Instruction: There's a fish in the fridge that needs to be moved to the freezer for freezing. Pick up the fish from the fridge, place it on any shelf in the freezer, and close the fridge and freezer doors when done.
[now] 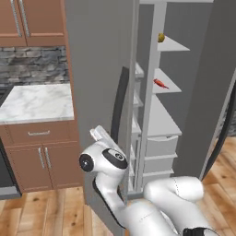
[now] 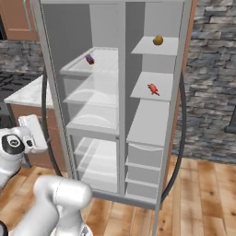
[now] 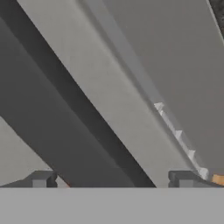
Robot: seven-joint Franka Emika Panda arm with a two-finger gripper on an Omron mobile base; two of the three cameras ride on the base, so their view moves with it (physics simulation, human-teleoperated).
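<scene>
The red-orange fish lies on the second solid shelf of the freezer, the narrow right section. The fridge, with clear shelves, stands to its left. Both doors stand open. My gripper is low at the outer face of the fridge door, close to its dark bar handle. The fingertips stand wide apart and open, with the handle running slantwise between them and nothing held. The freezer door hangs open at the right.
A small yellow ball rests on the freezer's top shelf. A dark purple cylinder lies on the fridge's upper glass shelf. A marble counter over wooden cabinets stands left of the fridge door. The floor is wood.
</scene>
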